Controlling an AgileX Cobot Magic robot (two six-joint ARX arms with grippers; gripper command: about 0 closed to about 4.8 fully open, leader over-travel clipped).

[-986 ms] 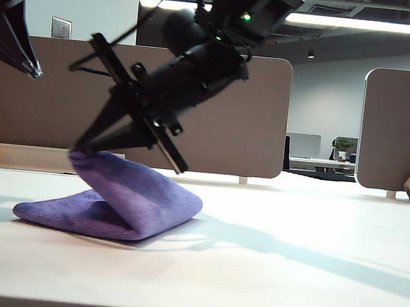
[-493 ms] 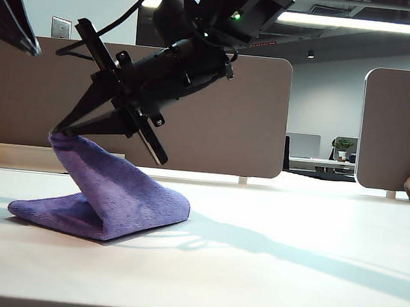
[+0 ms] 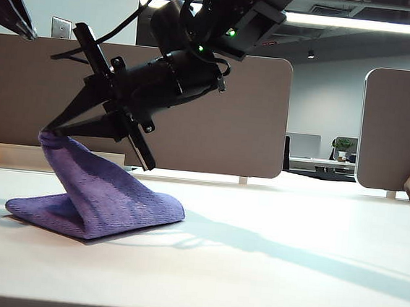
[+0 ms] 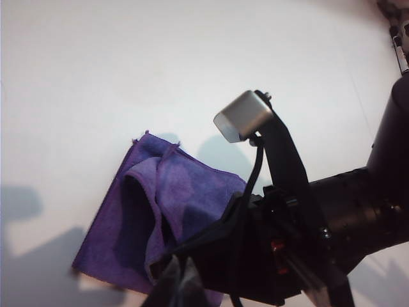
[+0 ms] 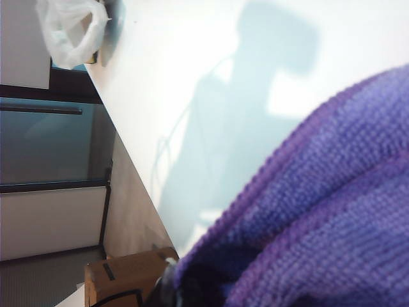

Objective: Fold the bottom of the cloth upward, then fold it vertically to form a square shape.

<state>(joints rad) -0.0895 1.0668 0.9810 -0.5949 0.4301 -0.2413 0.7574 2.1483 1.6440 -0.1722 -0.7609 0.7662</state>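
Second fold: right pincer (image 3: 47,130), left of centre, clamping cloth (image 3: 106,198) corner; needing lowering. Left pincer (image 3: 24,31), upper left, closed empty.

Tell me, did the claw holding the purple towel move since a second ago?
Yes. The right gripper, shut on the cloth, moved left, away from the grey divider's right edge, dragging the lifted edge along.

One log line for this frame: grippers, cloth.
right gripper: shut on cloth edge, lifted | left gripper: shut, raised, holding nothing | cloth: partly folded

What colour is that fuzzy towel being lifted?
Purple towel, plain with a stitched hem; clearest in the exterior view.
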